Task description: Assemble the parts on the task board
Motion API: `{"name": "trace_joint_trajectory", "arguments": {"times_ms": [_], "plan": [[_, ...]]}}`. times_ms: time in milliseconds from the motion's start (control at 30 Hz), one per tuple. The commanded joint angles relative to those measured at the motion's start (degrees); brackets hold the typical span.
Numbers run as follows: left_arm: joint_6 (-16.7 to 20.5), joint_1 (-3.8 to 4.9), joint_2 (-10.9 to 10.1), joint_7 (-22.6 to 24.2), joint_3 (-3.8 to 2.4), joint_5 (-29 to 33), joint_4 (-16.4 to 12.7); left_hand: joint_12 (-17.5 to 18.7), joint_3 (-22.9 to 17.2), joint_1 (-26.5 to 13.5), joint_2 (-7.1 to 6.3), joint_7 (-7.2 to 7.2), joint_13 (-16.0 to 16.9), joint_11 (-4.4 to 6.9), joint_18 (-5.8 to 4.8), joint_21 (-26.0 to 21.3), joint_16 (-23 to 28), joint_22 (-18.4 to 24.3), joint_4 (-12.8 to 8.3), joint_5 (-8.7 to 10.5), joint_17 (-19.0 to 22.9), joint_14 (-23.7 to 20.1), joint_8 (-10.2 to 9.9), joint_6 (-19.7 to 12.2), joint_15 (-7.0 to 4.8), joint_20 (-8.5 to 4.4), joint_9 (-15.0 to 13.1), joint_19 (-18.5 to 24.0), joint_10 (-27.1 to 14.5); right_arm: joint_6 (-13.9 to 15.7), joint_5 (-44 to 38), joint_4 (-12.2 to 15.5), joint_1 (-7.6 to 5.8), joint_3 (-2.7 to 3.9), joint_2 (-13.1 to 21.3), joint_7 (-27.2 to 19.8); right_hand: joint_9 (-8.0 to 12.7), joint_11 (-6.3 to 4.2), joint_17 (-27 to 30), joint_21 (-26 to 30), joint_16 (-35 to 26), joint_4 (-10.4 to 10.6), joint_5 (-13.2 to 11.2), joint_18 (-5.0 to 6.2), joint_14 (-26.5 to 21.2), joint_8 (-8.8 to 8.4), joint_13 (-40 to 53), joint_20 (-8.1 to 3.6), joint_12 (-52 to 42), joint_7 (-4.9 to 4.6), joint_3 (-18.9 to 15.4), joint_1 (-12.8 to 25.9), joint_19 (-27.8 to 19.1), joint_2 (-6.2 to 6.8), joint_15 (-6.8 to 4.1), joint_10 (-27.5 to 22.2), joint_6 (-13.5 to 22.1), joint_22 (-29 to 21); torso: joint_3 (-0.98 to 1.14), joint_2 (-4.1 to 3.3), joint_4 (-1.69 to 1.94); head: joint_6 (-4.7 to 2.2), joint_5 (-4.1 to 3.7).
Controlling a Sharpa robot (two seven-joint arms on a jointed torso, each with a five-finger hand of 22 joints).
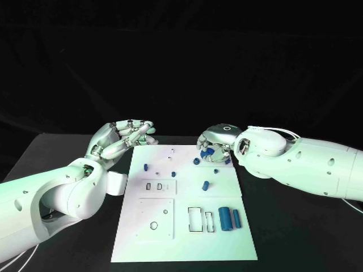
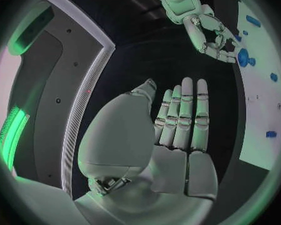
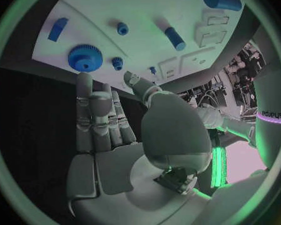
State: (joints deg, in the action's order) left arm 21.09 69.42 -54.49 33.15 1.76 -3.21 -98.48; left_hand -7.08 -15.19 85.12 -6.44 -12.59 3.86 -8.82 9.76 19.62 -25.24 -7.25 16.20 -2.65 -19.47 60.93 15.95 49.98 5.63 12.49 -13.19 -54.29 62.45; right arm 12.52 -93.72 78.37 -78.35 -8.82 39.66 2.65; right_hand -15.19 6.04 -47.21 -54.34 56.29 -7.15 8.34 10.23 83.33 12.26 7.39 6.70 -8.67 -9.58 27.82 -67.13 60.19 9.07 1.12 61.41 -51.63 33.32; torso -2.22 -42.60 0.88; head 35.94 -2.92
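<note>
I see my left robot hand (image 1: 124,137) at the left edge of the white board (image 1: 184,238), fingers curled a little, holding nothing. On the board, a small blue peg (image 1: 146,167) lies near the far left. Near the front right lie two blue tubes (image 1: 225,218), side by side, pointing front to back. My right robot hand (image 1: 215,145) hovers over a blue gear (image 3: 85,58) at the far end, fingers apart, empty.

White task board (image 1: 184,238), blue parts (image 1: 226,218), black table (image 1: 59,164), silver fingers (image 1: 131,131)
</note>
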Motion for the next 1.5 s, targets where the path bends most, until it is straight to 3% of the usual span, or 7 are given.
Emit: {"name": "trace_joint_trajectory", "arguments": {"times_ms": [33, 367, 1500], "plan": [[-1.2, 0.10, 0.1, 0.0, -0.07, 0.7, -0.3, 0.4, -0.3, -0.1, -0.37, -0.42, 0.0, -0.33, 0.74, 0.2, -0.2, 0.1, -0.1, -0.25, -0.1, 0.1, -0.2, -0.4, 0.10, -0.09, 0.0, -0.3, 0.0, -1.8, -2.6, -0.1, 0.09, 0.00, -0.2, 0.7, -0.1, -0.02, -0.4, -0.5, 0.6, 0.4, 0.3, -0.46, 0.4, 0.39, 0.1, -0.06, -0.4, -0.04, 0.0, -0.7, 0.6, 0.13, 0.09, -0.5, 0.1, 0.5, -0.09, -0.82, 0.17, 0.08, -0.02], [-1.1, 0.11, 0.0, -0.2, -0.08, 1.0, -0.4, 0.6, -0.5, -0.1, -0.35, -0.52, 0.0, -0.43, 0.71, 0.1, -0.2, 0.2, -0.1, -0.25, -0.2, -0.2, -0.3, -0.6, 0.20, -0.06, 0.1, -0.2, -0.2, -1.5, -2.8, 0.3, 0.30, -0.02, -0.6, 0.1, -0.7, 0.00, -4.6, -4.1, 5.4, 0.8, 0.6, -1.27, 1.0, 0.83, 0.2, -0.07, -1.8, -0.08, 1.1, -1.6, 3.8, -0.38, 0.14, -0.4, -0.6, 5.9, -0.13, -1.62, 0.56, -0.17, -0.12], [-1.4, 0.12, 0.2, -1.2, -0.12, 1.1, -0.2, 0.8, -0.6, -0.1, -0.31, -0.62, 0.0, -0.53, 0.69, 0.0, -0.2, 0.2, -0.2, -0.25, -0.4, -0.4, -0.5, -0.8, 0.29, -0.02, 0.1, -0.1, -0.4, -1.6, -2.9, -2.5, 1.31, -0.09, -2.9, -0.3, -1.8, -0.28, -7.1, -7.1, 9.0, 1.8, 0.3, -1.86, 0.9, 1.88, 0.1, -0.18, -3.3, 0.17, 3.6, -2.4, 6.0, -1.21, -0.09, 0.4, -2.2, 10.4, -0.13, -2.01, 0.53, 0.63, 0.28]]}}
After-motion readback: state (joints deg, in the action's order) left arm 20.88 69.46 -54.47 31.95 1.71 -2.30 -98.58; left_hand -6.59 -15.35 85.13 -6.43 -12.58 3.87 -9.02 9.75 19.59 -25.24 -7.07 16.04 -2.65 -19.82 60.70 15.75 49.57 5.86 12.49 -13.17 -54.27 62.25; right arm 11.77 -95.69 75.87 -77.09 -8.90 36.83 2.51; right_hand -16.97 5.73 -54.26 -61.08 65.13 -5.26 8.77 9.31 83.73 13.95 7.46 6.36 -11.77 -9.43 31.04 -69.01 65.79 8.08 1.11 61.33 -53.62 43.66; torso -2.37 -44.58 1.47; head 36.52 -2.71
